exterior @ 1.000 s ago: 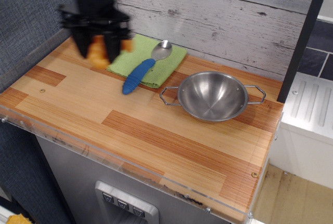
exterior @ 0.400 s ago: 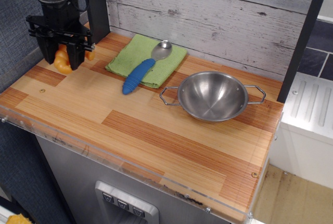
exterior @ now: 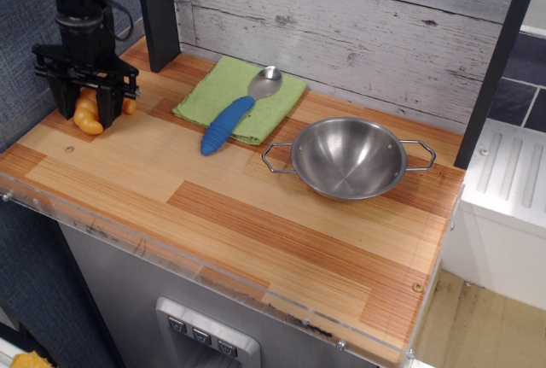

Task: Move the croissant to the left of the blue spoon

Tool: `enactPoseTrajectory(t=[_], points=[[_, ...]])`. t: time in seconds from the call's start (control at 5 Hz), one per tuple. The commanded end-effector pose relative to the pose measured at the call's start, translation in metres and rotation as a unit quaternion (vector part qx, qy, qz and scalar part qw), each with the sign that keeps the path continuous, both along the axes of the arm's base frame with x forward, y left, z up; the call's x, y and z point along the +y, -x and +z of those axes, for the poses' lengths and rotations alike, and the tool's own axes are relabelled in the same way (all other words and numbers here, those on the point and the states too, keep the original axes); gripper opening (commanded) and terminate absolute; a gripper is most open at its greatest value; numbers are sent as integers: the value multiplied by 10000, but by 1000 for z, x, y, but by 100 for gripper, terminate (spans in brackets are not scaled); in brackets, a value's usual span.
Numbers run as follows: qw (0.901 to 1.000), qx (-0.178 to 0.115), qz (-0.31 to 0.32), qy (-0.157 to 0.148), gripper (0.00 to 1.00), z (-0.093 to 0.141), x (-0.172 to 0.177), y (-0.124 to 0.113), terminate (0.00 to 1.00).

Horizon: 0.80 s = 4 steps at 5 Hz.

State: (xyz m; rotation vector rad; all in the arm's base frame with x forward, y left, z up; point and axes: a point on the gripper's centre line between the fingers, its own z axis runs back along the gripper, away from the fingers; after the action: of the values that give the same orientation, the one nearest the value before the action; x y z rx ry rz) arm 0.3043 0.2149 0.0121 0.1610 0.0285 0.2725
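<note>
The surface [exterior: 256, 214] is the biggest thing here. It is a flat wooden top with light and dark stripes, smooth and shiny. Behind it is a wall of rough grey boards.

The bowl [exterior: 348, 158] sits on the right side. It is round, made of shiny steel, with a thin wire handle on each side.

The cloth [exterior: 223, 86] lies at the far side, near the middle. It is green, soft and square.

The gripper [exterior: 85, 110] is black and hangs down at the far left. It is closed on the croissant [exterior: 87, 117], with one finger on each side of it.

The spoon [exterior: 232, 118] lies partly on the cloth. It has a thick blue handle with ridges and a small silver scoop end.

The croissant is the smallest. It is orange-yellow, shiny and curved like a moon, with bumps. It is at the far left, well left of the spoon, low at the surface. I cannot tell if it touches. It looks like hard, light plastic, so it may be slippery. The fat middle looks like the best place to hold it.
</note>
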Motion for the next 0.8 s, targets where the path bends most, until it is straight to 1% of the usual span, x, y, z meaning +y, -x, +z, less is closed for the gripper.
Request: enactPoseTrajectory(t=[0.0, 0.2, 0.4, 0.6], points=[[9999, 41, 88, 96, 100, 4, 8, 17, 0], [9996, -269, 25, 122, 100, 23, 4, 15, 0], [9969, -752, -197, -131, 100, 61, -12, 10, 0], [9922, -1145, -428, -238, 100, 103, -51, 11, 0]])
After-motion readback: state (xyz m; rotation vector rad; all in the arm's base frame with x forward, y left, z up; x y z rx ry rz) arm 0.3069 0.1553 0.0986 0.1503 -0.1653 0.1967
